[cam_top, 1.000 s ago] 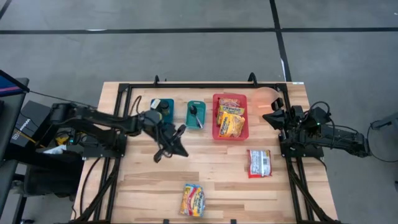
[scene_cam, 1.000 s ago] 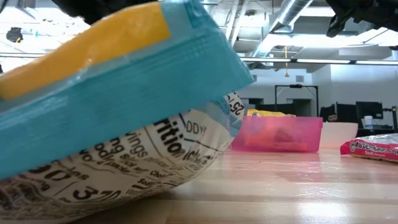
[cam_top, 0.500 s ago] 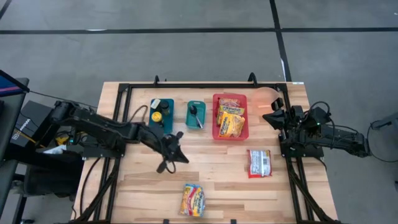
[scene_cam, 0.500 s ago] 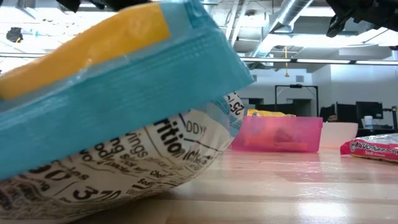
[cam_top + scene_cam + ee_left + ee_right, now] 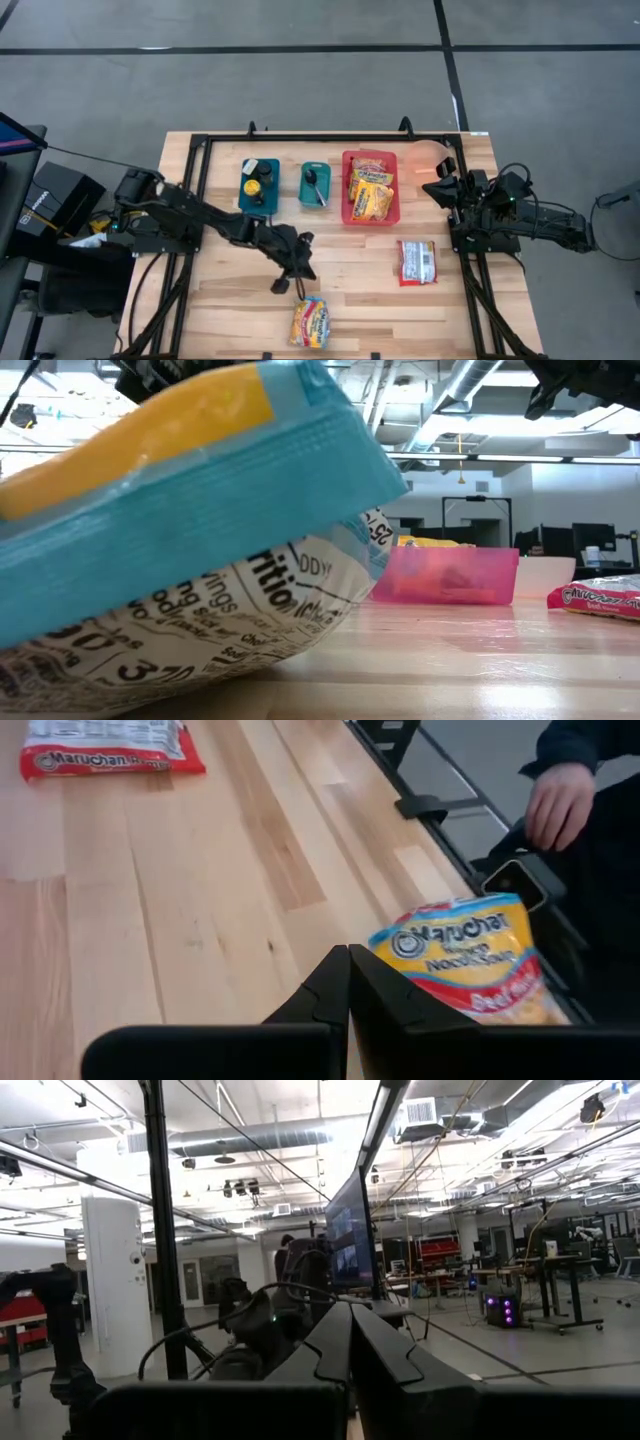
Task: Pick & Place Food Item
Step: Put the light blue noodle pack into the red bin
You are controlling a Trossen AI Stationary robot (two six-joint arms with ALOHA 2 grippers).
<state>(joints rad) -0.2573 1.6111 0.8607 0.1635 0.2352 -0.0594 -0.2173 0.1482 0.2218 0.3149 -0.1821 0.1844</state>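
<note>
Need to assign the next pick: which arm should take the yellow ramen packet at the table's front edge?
Left. Its pincer, fingers together, hangs just above the yellow ramen packet. The right pincer waits at the far right edge, well away.

I'm looking down on a grey floor point(image 5: 300, 90) crossed by dark lines, with the wooden table point(image 5: 240, 300) sitting at the centre on its black frame point(image 5: 190, 190). From table height, ceiling ducts point(image 5: 460, 390) and strip lights point(image 5: 500, 457) are running overhead at about 1 o'clock. Through the right wrist camera I'm seeing a white pillar point(image 5: 115, 1280) at 9 o'clock, a large monitor point(image 5: 352, 1240) near centre, and desks point(image 5: 530, 1280) at 3 o'clock.
</note>
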